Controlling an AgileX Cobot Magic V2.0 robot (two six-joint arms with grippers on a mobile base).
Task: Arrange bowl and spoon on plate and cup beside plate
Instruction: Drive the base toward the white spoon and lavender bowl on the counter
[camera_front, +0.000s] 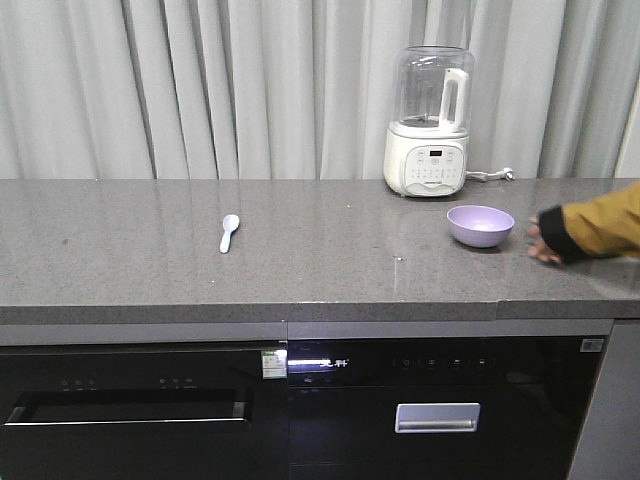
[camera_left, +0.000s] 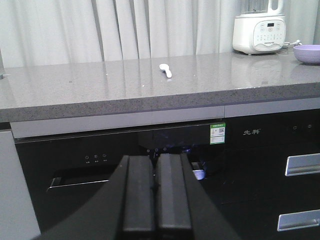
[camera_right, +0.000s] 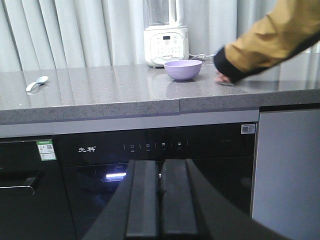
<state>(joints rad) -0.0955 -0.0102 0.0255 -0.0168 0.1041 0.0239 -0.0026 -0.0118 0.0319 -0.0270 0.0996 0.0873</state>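
The lavender bowl (camera_front: 480, 225) sits upright on the grey countertop (camera_front: 330, 255) at the right, also seen as the bowl (camera_right: 183, 69) and at the frame edge as the bowl (camera_left: 307, 53). The pale spoon (camera_front: 229, 233) lies left of centre, scoop toward the back; it shows as the spoon (camera_left: 166, 70) and the spoon (camera_right: 37, 83). The plate and the cup are out of view. My left gripper (camera_left: 155, 165) and right gripper (camera_right: 160, 167) are both shut on nothing, a little above the height of the counter.
A person's arm in a yellow sleeve (camera_front: 598, 228) reaches in from the right, its hand on the counter beside the bowl. A white blender (camera_front: 429, 122) stands at the back by the curtain. Black built-in appliances (camera_front: 300, 410) fill the space under the counter.
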